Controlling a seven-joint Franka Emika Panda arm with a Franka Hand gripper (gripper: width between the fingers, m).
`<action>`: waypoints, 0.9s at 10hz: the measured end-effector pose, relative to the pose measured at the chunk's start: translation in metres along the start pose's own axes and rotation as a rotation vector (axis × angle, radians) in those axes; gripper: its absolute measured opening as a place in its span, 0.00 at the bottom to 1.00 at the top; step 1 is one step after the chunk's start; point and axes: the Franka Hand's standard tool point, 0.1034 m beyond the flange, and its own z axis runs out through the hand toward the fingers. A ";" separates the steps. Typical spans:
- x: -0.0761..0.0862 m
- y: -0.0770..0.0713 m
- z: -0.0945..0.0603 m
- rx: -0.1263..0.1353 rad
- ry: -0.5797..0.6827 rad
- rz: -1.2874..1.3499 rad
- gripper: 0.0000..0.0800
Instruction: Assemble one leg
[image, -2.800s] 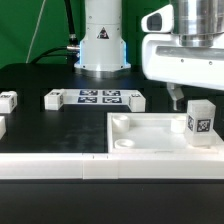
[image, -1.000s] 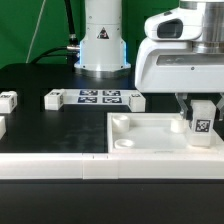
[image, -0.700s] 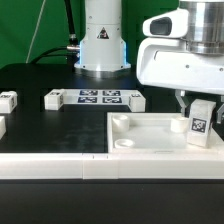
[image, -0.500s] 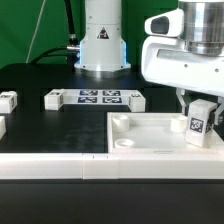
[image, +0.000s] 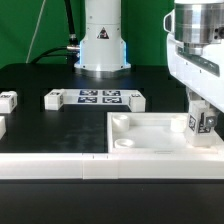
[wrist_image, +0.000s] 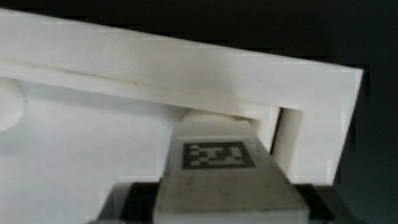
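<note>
A leg (image: 205, 122), a small white block with a black-and-white tag, stands at the corner of the large white square panel (image: 150, 135) on the exterior view's right. My gripper (image: 203, 112) is shut on it from above. In the wrist view the leg (wrist_image: 219, 160) fills the space between my dark fingers (wrist_image: 146, 202), tag facing the camera, and my gripper (wrist_image: 224, 205) grips its sides. The panel's raised white edge (wrist_image: 196, 70) runs behind it. The leg's foot and any hole under it are hidden.
The marker board (image: 100, 97) lies at the back middle. Other small white legs lie beside it (image: 54, 98) (image: 134, 100) and on the exterior view's left (image: 8, 99). The robot base (image: 102, 40) stands behind. A white ledge (image: 60, 165) runs along the front.
My gripper came down over the standing leg and shut on it. Since then the gripper has shifted slightly toward the exterior view's right and turned, and the leg has turned at the same corner, so the tag shows at a different angle.
</note>
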 end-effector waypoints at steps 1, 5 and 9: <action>0.000 0.000 0.000 0.001 -0.009 0.093 0.36; -0.002 0.000 0.000 0.002 -0.015 0.010 0.77; -0.010 -0.001 0.000 0.006 -0.012 -0.384 0.81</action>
